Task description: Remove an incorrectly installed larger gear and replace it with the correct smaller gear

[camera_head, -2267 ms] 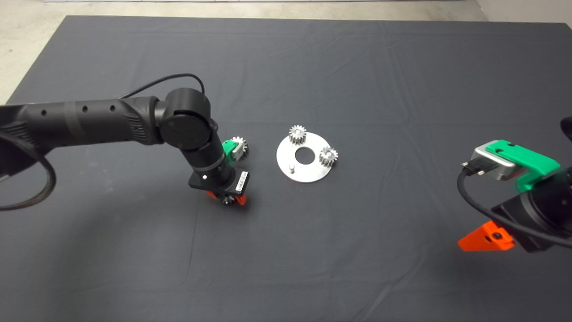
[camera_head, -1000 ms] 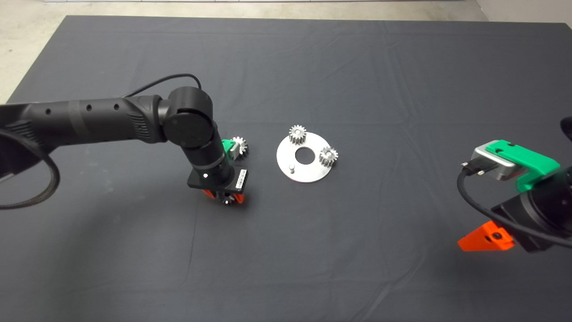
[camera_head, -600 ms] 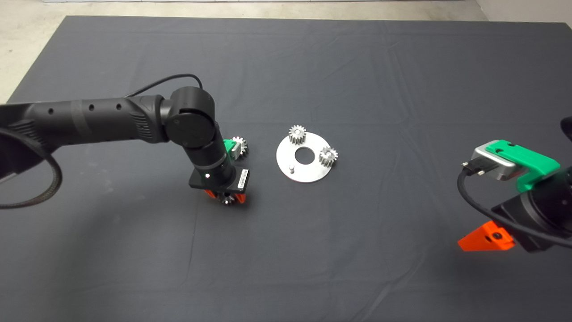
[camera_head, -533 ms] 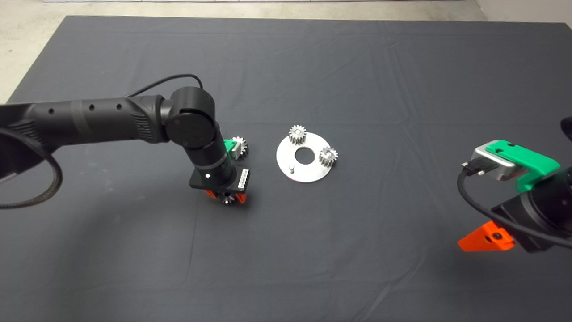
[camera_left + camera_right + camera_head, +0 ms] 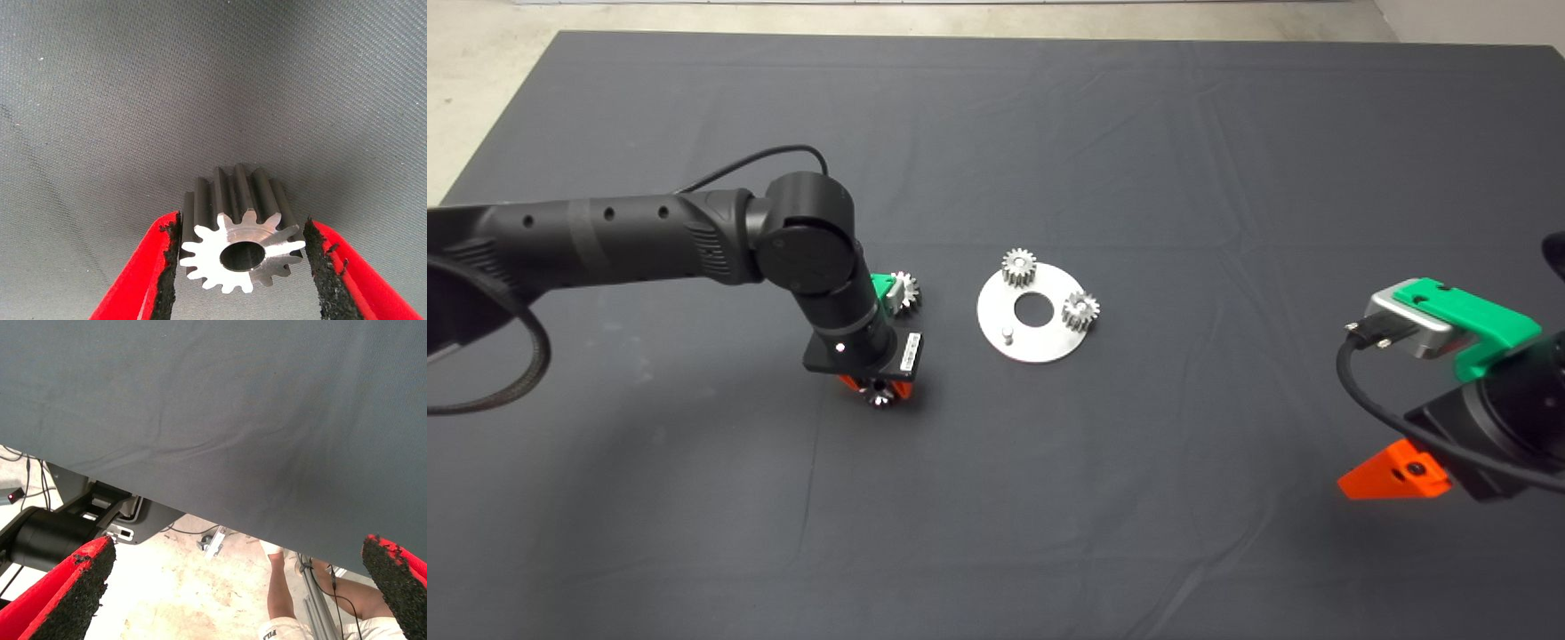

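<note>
My left gripper [image 5: 879, 392] points down at the mat, left of the round steel plate [image 5: 1040, 342]. It is shut on the smaller gear [image 5: 239, 243], which has chunky teeth and a wide dark hole; both black pads [image 5: 172, 267] press on its teeth. The larger gear [image 5: 906, 288] lies on the mat just beyond the left wrist, half hidden by the green mount. The plate carries two steel gears [image 5: 1018, 266] [image 5: 1080, 311] and one bare pin [image 5: 1006, 335]. My right gripper [image 5: 233, 587] is open, parked at the lower right edge [image 5: 1392, 471].
The dark mat [image 5: 1138, 160] runs wide around the plate, with pale floor past its far edge. The right wrist view looks beyond the mat's edge at the floor, the robot's base, cables and a person's leg [image 5: 280, 593].
The left arm's wrist has crept a little to the right and tilted slightly. The smaller gear stays between the fingers at almost the same spot. The right arm has not moved.
</note>
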You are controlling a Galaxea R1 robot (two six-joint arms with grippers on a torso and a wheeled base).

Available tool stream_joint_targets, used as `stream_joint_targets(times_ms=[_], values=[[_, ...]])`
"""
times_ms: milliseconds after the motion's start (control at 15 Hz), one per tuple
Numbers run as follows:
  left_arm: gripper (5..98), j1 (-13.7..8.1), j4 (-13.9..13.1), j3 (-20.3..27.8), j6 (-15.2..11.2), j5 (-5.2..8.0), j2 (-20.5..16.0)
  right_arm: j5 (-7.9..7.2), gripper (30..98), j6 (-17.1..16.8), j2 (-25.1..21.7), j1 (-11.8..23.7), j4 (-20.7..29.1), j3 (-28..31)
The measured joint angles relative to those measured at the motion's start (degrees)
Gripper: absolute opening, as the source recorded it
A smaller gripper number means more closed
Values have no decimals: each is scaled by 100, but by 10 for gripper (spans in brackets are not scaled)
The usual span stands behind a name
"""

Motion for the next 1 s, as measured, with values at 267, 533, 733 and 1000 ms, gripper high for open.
stream_joint_targets(times_ms=[267,533,733,1000], values=[[416,0,22,-2,-6,11,-2,2,977,-2,0,0,0,0],[405,0,22,0,-6,13,-2,0,977,-2,0,0,0,0],[399,0,22,0,-6,13,-2,0,977,-2,0,0,0,0],[377,0,22,0,-6,16,-2,0,977,-2,0,0,0,0]])
